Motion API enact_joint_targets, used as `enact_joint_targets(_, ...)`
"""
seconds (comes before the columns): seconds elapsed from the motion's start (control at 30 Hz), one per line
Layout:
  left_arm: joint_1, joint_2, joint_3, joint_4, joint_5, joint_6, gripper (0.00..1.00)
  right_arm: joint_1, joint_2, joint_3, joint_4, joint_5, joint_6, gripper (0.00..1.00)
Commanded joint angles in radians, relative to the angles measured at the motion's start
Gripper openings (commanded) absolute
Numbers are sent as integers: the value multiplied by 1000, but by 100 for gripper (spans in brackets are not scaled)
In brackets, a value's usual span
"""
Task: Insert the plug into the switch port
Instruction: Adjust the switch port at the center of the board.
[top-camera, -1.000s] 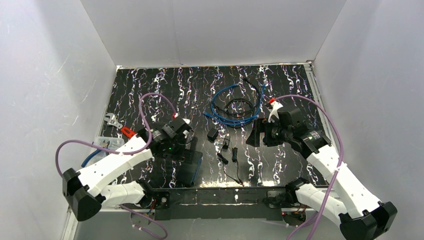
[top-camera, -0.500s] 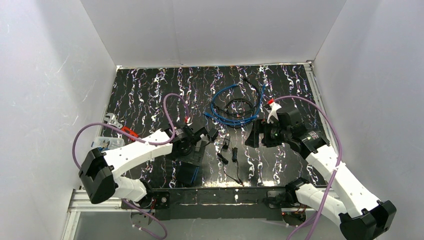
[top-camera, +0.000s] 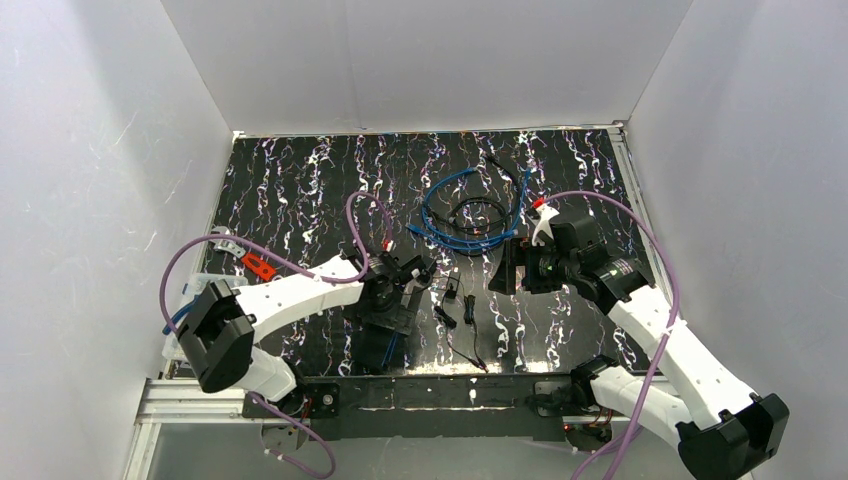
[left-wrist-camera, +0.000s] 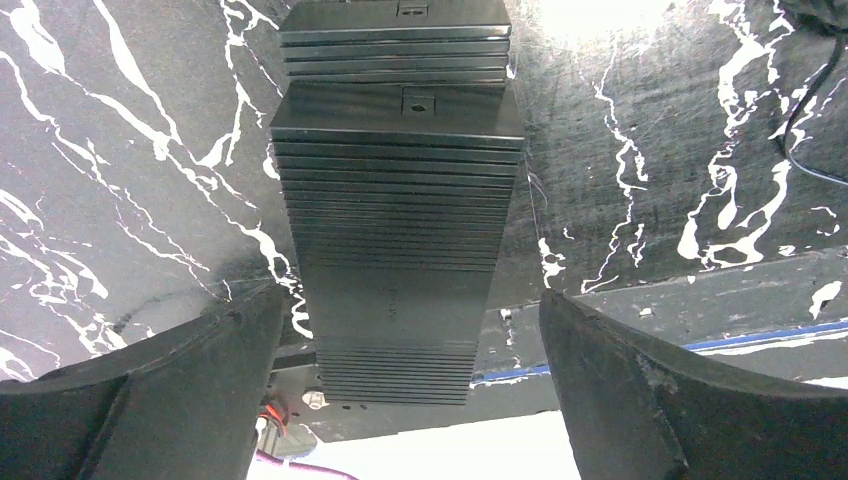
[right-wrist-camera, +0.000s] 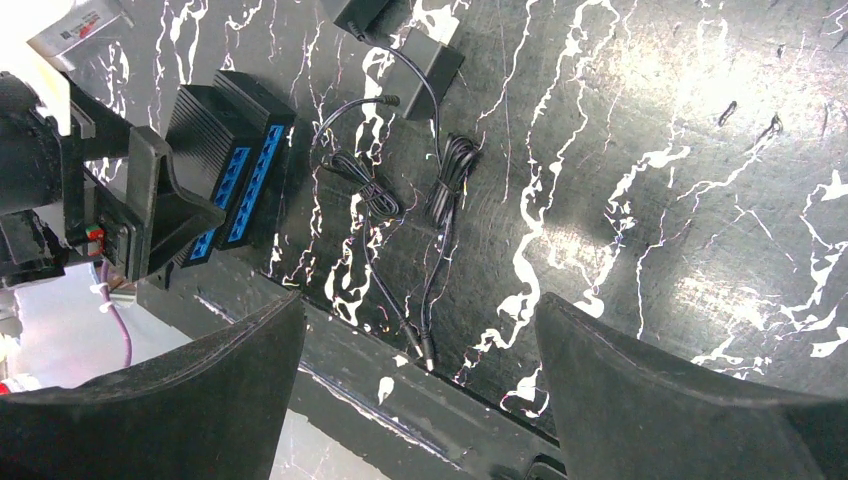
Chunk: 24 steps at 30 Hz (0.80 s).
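Note:
Two black ribbed switches (left-wrist-camera: 400, 230) lie side by side near the table's front edge, their blue ports (right-wrist-camera: 232, 165) showing in the right wrist view. My left gripper (left-wrist-camera: 410, 300) is open and hovers over the nearer switch (top-camera: 378, 345), which sits between its fingers with gaps on both sides. The coiled blue network cable (top-camera: 440, 225) lies at the back centre; its plug is too small to make out. My right gripper (top-camera: 503, 272) is open and empty, right of the black leads (right-wrist-camera: 440, 190), whose barrel plugs (right-wrist-camera: 430, 358) lie below its jaws.
Two small black power adapters (top-camera: 425, 268) lie between the arms, with thin black leads (top-camera: 470, 330) running to the front edge. A red-handled tool (top-camera: 258, 266) and a clear plastic box (top-camera: 200, 285) sit at the left. White walls enclose the table.
My left arm has swung right and forward, bringing its open gripper over the switches. The right arm has barely moved.

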<state>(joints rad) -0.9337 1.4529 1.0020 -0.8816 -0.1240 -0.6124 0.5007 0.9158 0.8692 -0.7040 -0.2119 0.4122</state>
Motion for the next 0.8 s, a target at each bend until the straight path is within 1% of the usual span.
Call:
enact_joint_targets(0.0,-5,13,-17,-3,9,23,99,7,2,6,32,-11,-5,90)
enact_joint_targets(0.33,-5,54,-27,8,0,45,100,9,5,3,33,-10,2,90)
enact_joint_targets(0.53,-5,67,-34,20,8,53,87,9,10,6,33,-11,4,90)
enact_joint_targets(0.77,-5,78,-29,25,10,58,58,11,14,4,40,-13,11,89)
